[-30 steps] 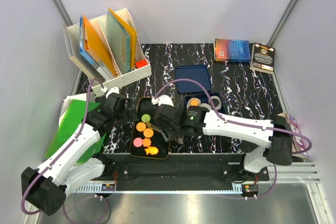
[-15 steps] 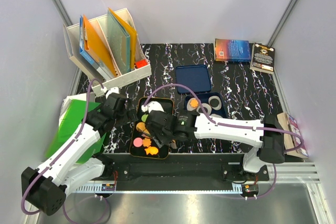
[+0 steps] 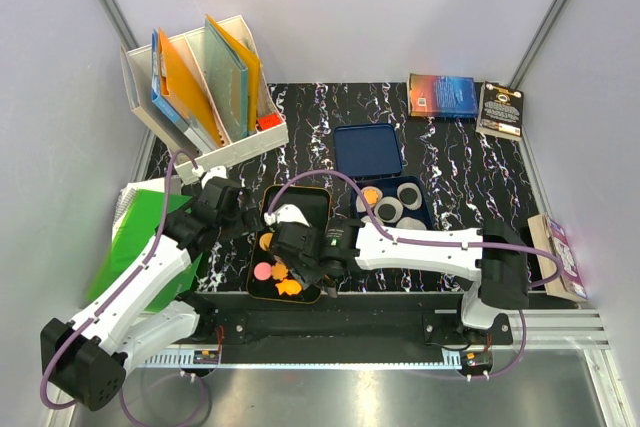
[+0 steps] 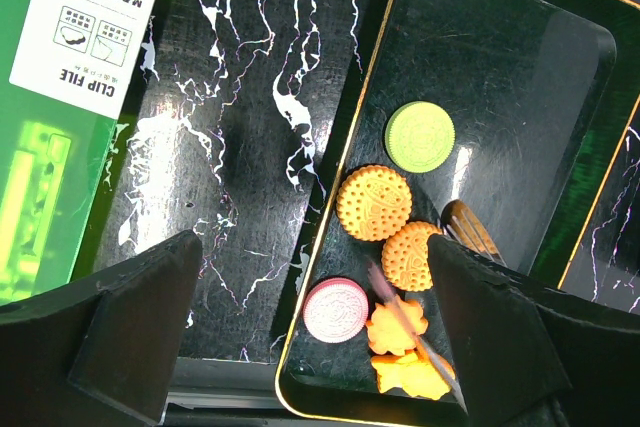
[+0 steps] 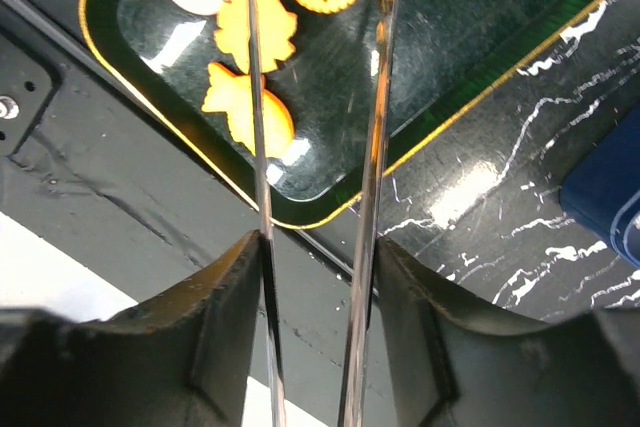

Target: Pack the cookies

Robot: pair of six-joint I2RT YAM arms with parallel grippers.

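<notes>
Six cookies (image 4: 374,202) lie flat, faces up, in the near half of the black gold-rimmed tray (image 4: 520,67). They are strung in a loose line along the tray's long axis, which runs away from the arm bases. Farthest is the green cookie (image 4: 420,136), then two round orange ones, then the pink cookie (image 4: 336,309) and a flower-edged orange one. Nearest the tray's front rim is the lobed orange cookie (image 5: 248,102) — the only one with a clear long axis, slanting in the right wrist view from upper left to lower right. A seventh, the orange cookie (image 3: 370,195), sits in the blue tin (image 3: 432,212) to the right of the tray, among white cup liners (image 3: 390,211); the tin's lid (image 3: 368,152) lies just beyond it.

The right gripper (image 5: 318,42) hangs over the near cookies holding long thin metal tongs, whose open arms straddle one round orange cookie and clasp nothing (the very tips run off the top of its own view). The left gripper (image 4: 315,257) hovers at the tray's left edge, jaws spread wide and empty, above the marbled table (image 4: 240,127), with a green clip file (image 4: 60,147) to its left.
</notes>
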